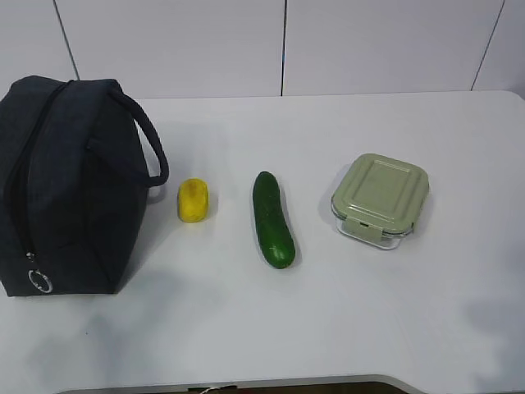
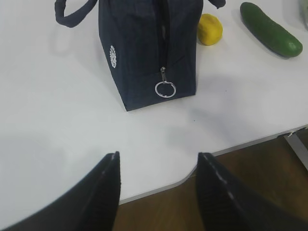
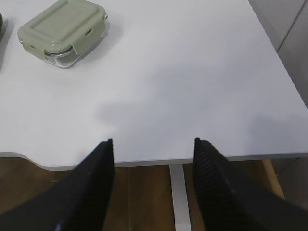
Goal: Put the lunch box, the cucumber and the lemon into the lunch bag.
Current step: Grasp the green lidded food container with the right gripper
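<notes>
The bag [image 1: 70,185], a boxy dark navy fabric piece, stood at the left of the white table [image 1: 344,328], its zipper [image 2: 160,38] running down the end panel to a silver ring pull [image 2: 165,89]; you had one looped handle [image 1: 152,148] arching toward the lemon [image 1: 194,200]. A small white round emblem [image 2: 113,56] marked the bag's side. The lemon, a short yellow oval with a matte skin, lay just beside the bag, apart from it. Next came the cucumber [image 1: 272,219], dark green, smooth and slightly curved, lying lengthwise toward you. Furthest right sat the box [image 1: 381,199]: clear glass, square with rounded corners, under a sage-green clip lid. All three items rested on the table, none in the bag.

Your left gripper [image 2: 158,166] hung over the table's near edge facing the ring pull, jaws parted and empty. Your right gripper [image 3: 153,151] hung over the near edge, well short of the box, jaws likewise parted, holding nothing.
</notes>
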Available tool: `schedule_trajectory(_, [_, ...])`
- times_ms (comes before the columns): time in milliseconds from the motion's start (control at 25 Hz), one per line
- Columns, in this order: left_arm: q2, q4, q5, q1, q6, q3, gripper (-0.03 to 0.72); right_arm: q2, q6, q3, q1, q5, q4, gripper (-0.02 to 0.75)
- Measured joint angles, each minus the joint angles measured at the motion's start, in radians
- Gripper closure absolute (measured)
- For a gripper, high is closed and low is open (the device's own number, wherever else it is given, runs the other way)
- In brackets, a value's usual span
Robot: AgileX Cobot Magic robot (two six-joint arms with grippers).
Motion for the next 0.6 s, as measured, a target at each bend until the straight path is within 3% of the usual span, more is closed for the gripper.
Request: schedule_trajectory(600, [0.0,0.0,0.0,0.0,0.0,0.0,0.336,0.0,0.0,0.0,0.0,0.0,0.0,0.312])
